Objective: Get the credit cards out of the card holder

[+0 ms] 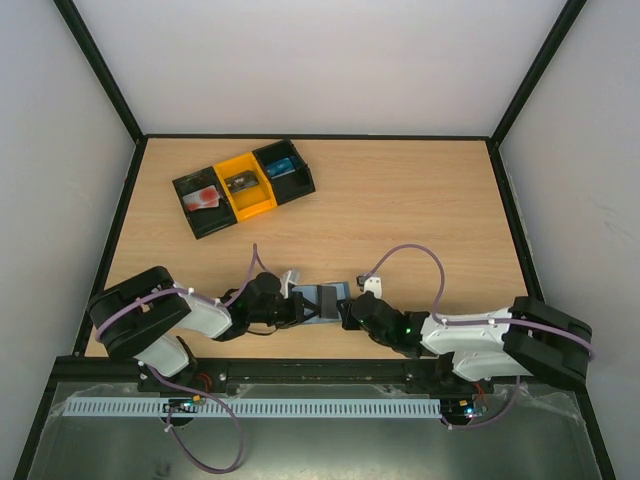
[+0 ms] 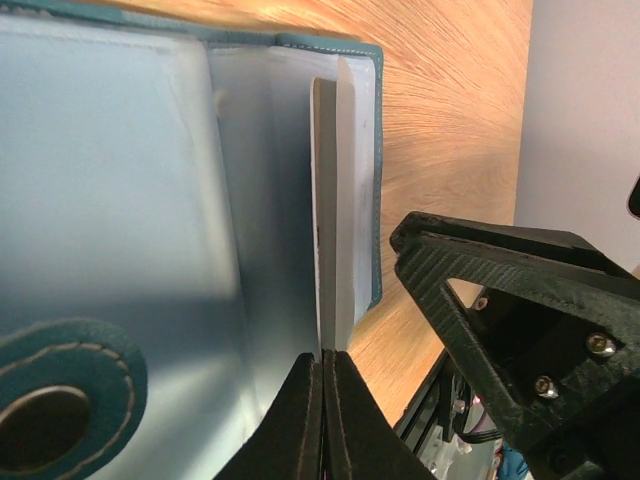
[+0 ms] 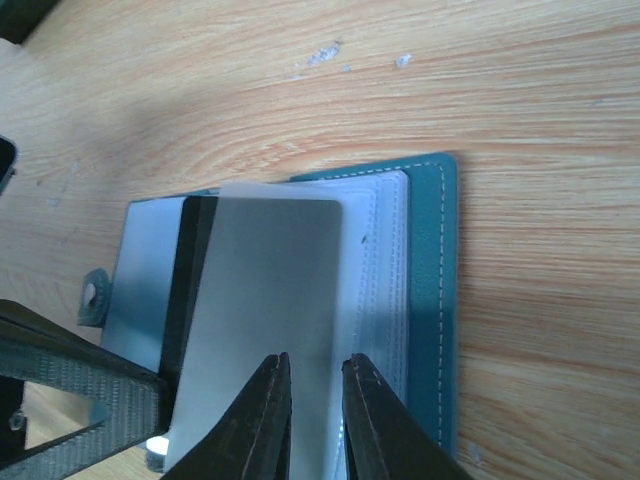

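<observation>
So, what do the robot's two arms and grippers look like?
The left arm and right arm have white shells between black joints, each with a looping purple cable. The left gripper and right gripper have slim black tapered fingers.

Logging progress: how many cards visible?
4: red-white card, dark card and blue card, one per tray compartment; grey card pinched by left tool at card holder. More may hide inside.

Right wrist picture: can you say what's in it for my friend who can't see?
A grey card covers the middle of an open blue-green card holder on a wooden table. The right gripper reaches in from the bottom edge, its black jaws slightly apart over the card.
</observation>
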### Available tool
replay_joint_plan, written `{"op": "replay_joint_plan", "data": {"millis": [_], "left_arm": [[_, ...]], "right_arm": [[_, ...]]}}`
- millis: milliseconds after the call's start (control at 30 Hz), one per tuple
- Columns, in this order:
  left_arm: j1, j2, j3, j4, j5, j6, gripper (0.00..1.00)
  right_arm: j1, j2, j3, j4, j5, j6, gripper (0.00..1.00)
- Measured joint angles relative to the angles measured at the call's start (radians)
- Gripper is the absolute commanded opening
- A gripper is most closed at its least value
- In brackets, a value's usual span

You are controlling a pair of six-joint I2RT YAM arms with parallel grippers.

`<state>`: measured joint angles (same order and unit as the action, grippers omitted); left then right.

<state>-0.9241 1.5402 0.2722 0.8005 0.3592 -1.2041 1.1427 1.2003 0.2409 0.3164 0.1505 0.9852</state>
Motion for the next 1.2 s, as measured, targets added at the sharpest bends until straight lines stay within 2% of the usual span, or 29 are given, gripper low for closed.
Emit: {"op": "replay_joint_plan", "data": {"millis": [67,167,533,1200], "left_arm": [[0.0,0.0,0.0,-0.003,0.0,0.0,0.03],[0.0,-0.002,0.0,-0.011,-0.001,0.0,0.03],[0.032,-0.062,0.002,-0.113,-0.02,0.012,0.03],[0.082,-0.257,-0.023,-0.288,-0.046,0.038,0.03]], "right_arm": [[0.0,0.02,0.005,0.0,0.0,-0.006,0.16],[0.0,0.066,0.018,-0.014,0.005,-0.016,0.09],[0.0,0.231,0.148,-0.048,0.049,-0.066,0.06],[0.001,0.252,0.147,-0.012,0.073,-0.097,0.06]]}}
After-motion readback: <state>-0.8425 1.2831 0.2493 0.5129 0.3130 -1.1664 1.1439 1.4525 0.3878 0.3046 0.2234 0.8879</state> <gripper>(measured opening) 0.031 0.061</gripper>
